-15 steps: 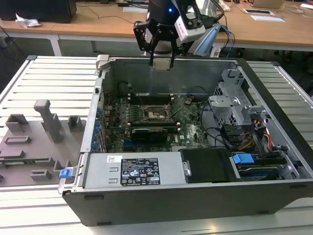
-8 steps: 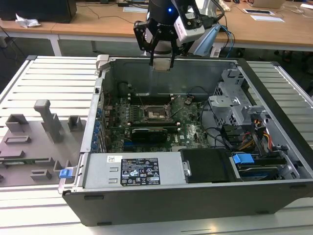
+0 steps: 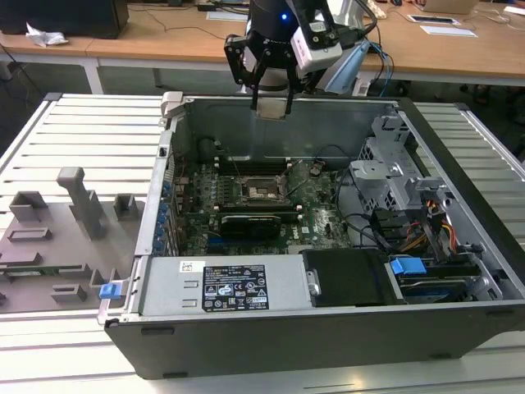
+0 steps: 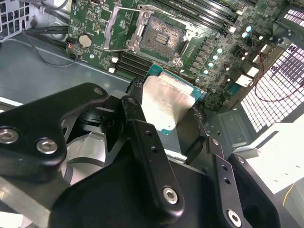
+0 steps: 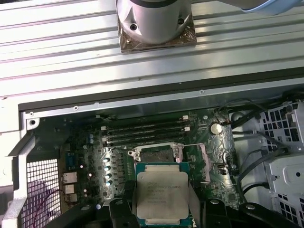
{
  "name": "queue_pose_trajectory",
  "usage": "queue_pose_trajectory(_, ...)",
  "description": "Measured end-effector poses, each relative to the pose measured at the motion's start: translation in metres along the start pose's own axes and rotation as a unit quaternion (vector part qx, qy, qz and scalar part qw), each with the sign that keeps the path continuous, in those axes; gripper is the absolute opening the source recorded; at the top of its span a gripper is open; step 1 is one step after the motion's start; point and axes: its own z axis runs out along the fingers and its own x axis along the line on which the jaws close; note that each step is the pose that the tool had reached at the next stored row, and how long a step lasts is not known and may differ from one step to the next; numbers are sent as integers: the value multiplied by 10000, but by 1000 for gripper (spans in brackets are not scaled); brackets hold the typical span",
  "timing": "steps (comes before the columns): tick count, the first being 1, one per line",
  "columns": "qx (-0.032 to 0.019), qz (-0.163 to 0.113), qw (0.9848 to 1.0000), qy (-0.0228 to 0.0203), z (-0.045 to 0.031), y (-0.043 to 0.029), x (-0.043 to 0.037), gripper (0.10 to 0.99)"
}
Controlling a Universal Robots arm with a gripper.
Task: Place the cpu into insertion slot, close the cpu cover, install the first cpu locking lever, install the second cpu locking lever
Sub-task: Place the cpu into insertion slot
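Observation:
My gripper (image 3: 271,105) hangs above the open computer case, shut on the cpu (image 3: 271,109), a small square chip with a silvery top. In both wrist views the cpu (image 4: 166,102) (image 5: 160,192) sits clamped by its edges between the two black fingers (image 4: 135,102). The insertion slot (image 4: 161,39) (image 3: 263,190) lies uncovered on the green motherboard (image 3: 316,205) below, its dark centre bare. The cpu partly hides the insertion slot (image 5: 154,153) in the first wrist view. A thin wire locking lever (image 4: 110,29) stands swung out beside the slot. The cpu cover stands open.
The case walls (image 3: 246,115) ring the board. A long black card (image 3: 250,223) lies just in front of the slot, with the power supply (image 3: 221,287) nearer still. A drive cage (image 3: 394,176) and cables are on the exterior view's right. Grey fixtures (image 3: 49,238) sit on the left table.

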Motion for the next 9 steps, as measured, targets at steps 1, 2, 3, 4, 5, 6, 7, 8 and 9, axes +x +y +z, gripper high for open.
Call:
queue_pose_trajectory(1, -1, 13, 10000, -2, 0, 0, 0, 529)
queue_pose_trajectory(2, 0, 21, 10000, -3, 0, 0, 0, 529)
queue_pose_trajectory(3, -1, 29, 10000, -4, 0, 0, 0, 529)
queue_pose_trajectory(4, -1, 38, 10000, -6, 0, 0, 0, 529)
queue_pose_trajectory(5, -1, 46, 10000, -7, 0, 0, 0, 529)
queue_pose_trajectory(6, -1, 57, 10000, -9, 0, 0, 0, 529)
queue_pose_trajectory(7, -1, 68, 10000, -10, 0, 0, 0, 529)
queue_pose_trajectory(8, -2, 81, 10000, -13, 0, 0, 0, 529)
queue_pose_trajectory(9, -2, 91, 10000, -14, 1, 0, 0, 529)
